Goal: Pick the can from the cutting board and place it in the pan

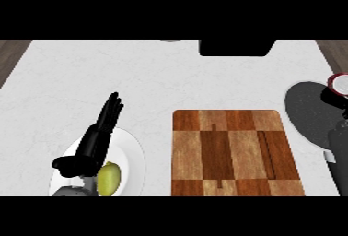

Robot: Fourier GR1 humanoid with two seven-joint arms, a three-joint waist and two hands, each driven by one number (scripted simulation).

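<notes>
Over the plate (132,152), left hand (95,138), fingers straight, upward

Can (339,83) cut by right edge — right hand (338,138) too (fingers unclear).

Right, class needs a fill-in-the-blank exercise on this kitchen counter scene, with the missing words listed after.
1. The yellow-green fruit lies on a white ___.
2. The checkered wooden cutting board has ___ lying on it.
3. The red and white can shows at the far rim of the dark grey ___.
4. The robot hand over the fruit, fingers straight, is the robot's ___ one.

Missing words: plate; nothing; pan; left.
</notes>
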